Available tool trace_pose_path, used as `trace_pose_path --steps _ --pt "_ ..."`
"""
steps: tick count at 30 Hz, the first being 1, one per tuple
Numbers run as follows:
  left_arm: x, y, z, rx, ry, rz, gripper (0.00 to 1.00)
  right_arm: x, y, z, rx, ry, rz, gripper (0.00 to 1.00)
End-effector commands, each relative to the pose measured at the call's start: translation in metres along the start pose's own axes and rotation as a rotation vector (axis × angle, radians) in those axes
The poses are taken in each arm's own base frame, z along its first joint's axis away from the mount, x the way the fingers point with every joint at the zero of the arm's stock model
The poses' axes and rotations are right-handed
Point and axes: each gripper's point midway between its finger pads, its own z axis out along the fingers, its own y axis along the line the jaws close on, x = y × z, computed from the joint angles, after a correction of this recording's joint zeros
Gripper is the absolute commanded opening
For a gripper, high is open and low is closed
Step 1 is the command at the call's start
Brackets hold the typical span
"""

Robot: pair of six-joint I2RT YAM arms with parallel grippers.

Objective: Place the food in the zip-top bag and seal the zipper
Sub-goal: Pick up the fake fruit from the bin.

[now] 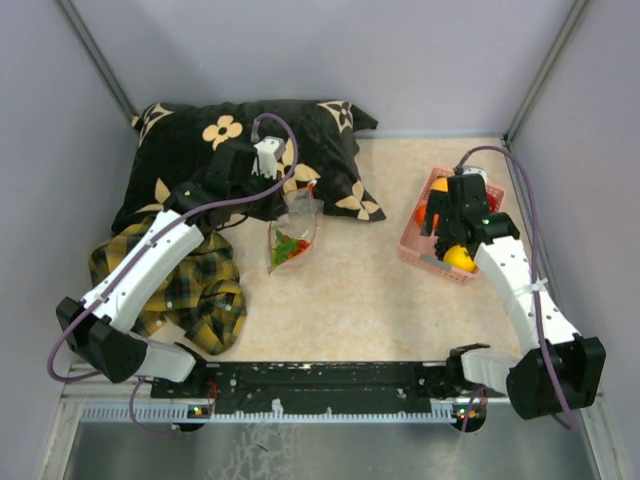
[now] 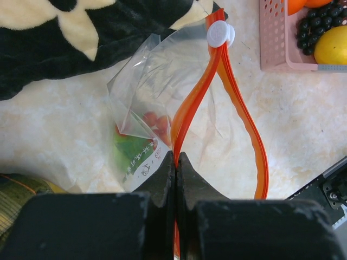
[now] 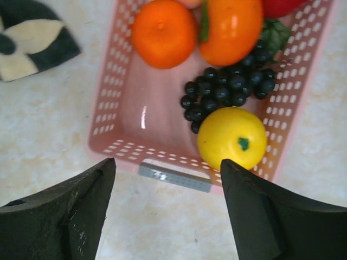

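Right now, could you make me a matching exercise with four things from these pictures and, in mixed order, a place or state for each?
Things:
1. left end effector
2. right end effector
3. lemon
4. zip-top bag

Places or states:
A. open, above the pink basket
B. inside the basket, beside the grapes
C. shut on the zipper
D. mouth open, red and green food inside

Pairs: 1-C, 2-A, 3-B, 4-D

Nothing I can properly read here. The zip-top bag [image 2: 157,81] has a printed patch [image 2: 142,162] low on its side, green and white with small dark characters, too blurred to make out. The pink basket [image 3: 135,157] has a grey sticker [image 3: 174,177] on its near rim, its marks illegible.
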Motion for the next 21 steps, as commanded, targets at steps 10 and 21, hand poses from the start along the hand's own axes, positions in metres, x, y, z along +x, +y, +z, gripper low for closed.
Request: trace_pose_path --steps 10,21 --pt "-0.009 -0.003 -0.006 0.033 -0.042 0.018 0.00 0.029 -0.073 0.054 0.300 0.096 0.029 0.84" --pt "-0.006 -0.004 -0.002 0.038 -0.030 0.018 0.00 0.057 -0.090 0.087 0.337 0.193 0.064 0.87"
